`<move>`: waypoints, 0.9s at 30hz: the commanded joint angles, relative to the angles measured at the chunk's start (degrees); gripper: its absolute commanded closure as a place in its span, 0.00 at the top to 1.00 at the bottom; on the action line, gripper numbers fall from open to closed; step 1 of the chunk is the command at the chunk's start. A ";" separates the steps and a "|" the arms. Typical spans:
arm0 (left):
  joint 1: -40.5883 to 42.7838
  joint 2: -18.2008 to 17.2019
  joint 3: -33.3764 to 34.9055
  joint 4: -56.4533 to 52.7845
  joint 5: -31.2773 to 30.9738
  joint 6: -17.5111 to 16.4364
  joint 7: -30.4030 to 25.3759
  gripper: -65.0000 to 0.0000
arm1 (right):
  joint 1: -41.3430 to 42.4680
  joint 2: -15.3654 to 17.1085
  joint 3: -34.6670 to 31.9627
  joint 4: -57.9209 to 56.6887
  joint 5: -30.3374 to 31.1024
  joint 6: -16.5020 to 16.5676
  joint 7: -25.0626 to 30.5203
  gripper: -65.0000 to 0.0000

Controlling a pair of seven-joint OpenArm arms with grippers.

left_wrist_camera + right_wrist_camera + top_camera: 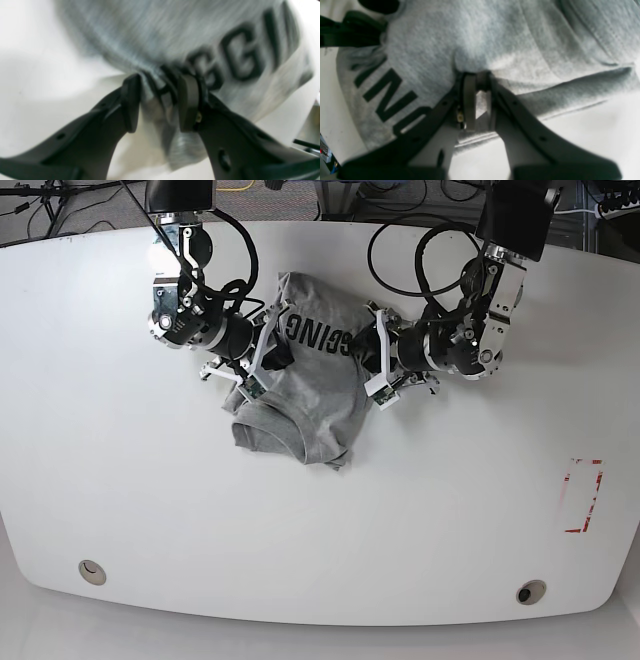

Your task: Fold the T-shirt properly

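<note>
White table [100, 430]; crumpled T-shirt [305, 395] centre. Left gripper [158, 100] pinches 3 o'clock edge, right gripper [477, 110] 9 o'clock edge; spreading step; next: let go, move away.

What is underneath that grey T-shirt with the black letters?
Around the crumpled grey T-shirt only the white table shows, so it appears to lie straight on that. Whatever might sit beneath the fabric is covered. Both tools, left and right, pinch its edges.
</note>
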 commanded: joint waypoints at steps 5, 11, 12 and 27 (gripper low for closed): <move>-0.44 -2.05 -0.39 10.86 -1.41 -0.26 0.88 0.35 | 0.70 2.21 1.89 5.34 0.86 0.10 0.99 0.10; -1.50 -1.08 -2.33 13.50 -1.41 -0.09 1.76 0.35 | 0.70 5.99 3.47 9.73 1.12 0.10 -0.07 0.11; -2.29 -0.12 -2.85 13.41 -1.24 -0.09 1.76 0.35 | 0.70 6.79 3.83 10.08 1.39 0.10 -0.42 0.11; -3.61 1.73 -23.60 6.91 -1.06 0.00 1.76 0.35 | 5.54 3.27 7.78 6.39 1.21 0.10 -0.86 0.76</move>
